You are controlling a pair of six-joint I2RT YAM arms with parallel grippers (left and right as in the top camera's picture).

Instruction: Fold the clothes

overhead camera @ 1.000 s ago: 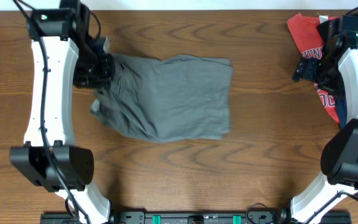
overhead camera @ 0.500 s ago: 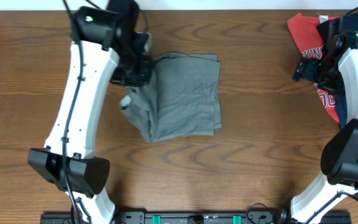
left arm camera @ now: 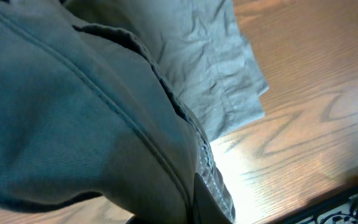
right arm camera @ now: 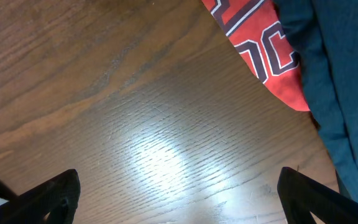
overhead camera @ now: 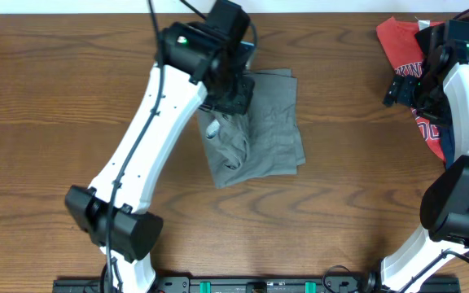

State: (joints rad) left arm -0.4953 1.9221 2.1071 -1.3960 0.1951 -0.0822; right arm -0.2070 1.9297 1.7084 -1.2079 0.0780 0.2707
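Shorts, grey-khaki and partly folded, lie near the middle of the table's far edge, and our left gripper is clamped on their fabric. Our right gripper, jaws wide apart, hovers beside the red T-shirt at the far right corner.

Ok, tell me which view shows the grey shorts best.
The overhead view: the grey shorts show almost whole, folded over, only one corner under the left arm. The left wrist view gives just close-up fabric and a hem; the right wrist view shows none of them.
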